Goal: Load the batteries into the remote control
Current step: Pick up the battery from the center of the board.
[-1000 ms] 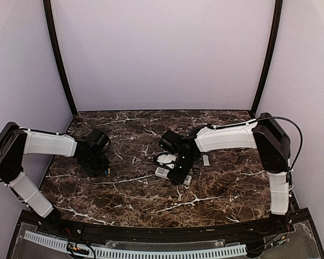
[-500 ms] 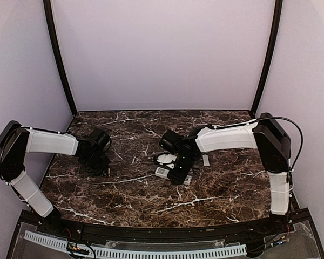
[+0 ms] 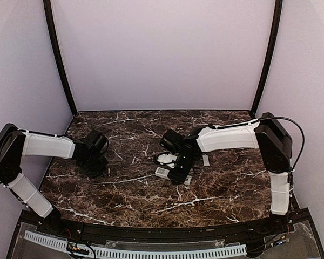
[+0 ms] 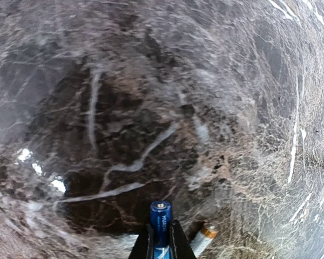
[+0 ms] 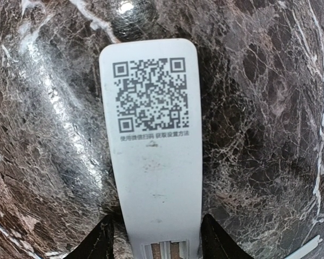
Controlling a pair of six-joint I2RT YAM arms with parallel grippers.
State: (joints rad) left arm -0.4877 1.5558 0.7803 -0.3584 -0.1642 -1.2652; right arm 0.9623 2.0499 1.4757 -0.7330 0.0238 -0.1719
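Batteries [image 4: 160, 213] at the marble table's [image 3: 129, 189] 9 o'clock, remote control [image 5: 154, 151] in the middle.
Left gripper [image 4: 161, 233] is squeezed tight on a blue battery [image 4: 160, 216] that pokes out past its fingers. A second battery [image 4: 203, 237] lies just beside it at 4 o'clock. Right gripper [image 5: 159, 234] is open around the white remote control, which is back side up with a square code showing. A small grey cover [image 3: 206, 160] lies at its 2 o'clock.
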